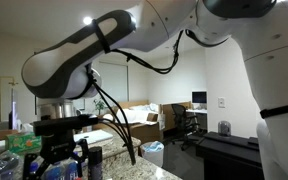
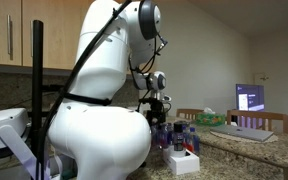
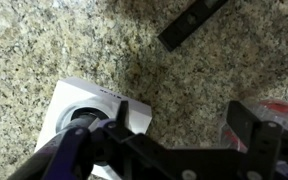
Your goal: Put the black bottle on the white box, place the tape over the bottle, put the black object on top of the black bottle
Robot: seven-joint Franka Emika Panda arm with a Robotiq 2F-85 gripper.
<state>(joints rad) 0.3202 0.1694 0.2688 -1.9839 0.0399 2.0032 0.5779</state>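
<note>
The gripper point(image 3: 169, 138) is held with fingers point(image 3: 249, 128) apart; the black bottle point(image 3: 81, 118) is seen on the white box point(image 3: 79, 92), just beside one fingertip.

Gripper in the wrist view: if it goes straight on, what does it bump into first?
Probably the granite counter, right beside the white box. The open gripper points down at it. One finger hangs by the edge of the box, beside the bottle on it, so that might touch first. Depth is hard to judge.
</note>
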